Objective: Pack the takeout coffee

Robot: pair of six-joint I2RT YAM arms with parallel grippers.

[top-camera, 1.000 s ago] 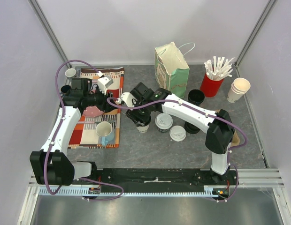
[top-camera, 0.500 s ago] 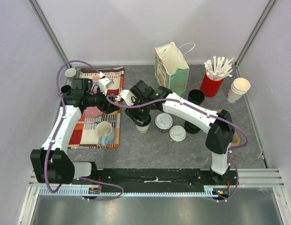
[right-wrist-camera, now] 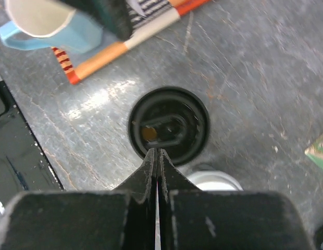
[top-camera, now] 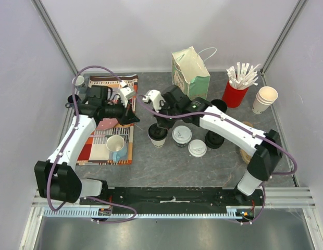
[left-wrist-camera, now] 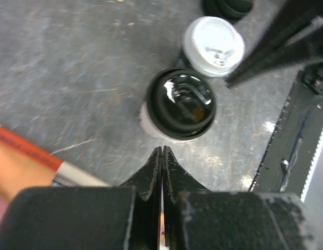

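Observation:
One takeout coffee cup with a white sip lid and one loose white lid are mid-table; the cup shows in the left wrist view, and its rim in the right wrist view. Left of them stands a pale cup with a glossy black lid [top-camera: 157, 134] [left-wrist-camera: 181, 104] [right-wrist-camera: 168, 125]. My left gripper [top-camera: 136, 119] [left-wrist-camera: 162, 151] is shut and empty, its tips just left of that cup. My right gripper [top-camera: 160, 124] [right-wrist-camera: 156, 152] is shut and empty, hanging over the cup's far rim.
A paper bag [top-camera: 191, 70] stands at the back. A red cup of straws [top-camera: 235, 92] and stacked paper cups [top-camera: 265, 99] are back right. A black cup [top-camera: 217, 107] and a black lid [top-camera: 213, 140] sit right of the coffee cup. A blue mug [top-camera: 117, 146] rests on a striped placemat [top-camera: 99, 151].
Both grippers went from open to shut. The right gripper rose a little over the black-lidded cup. The left gripper moved right, off the placemat, toward that cup.

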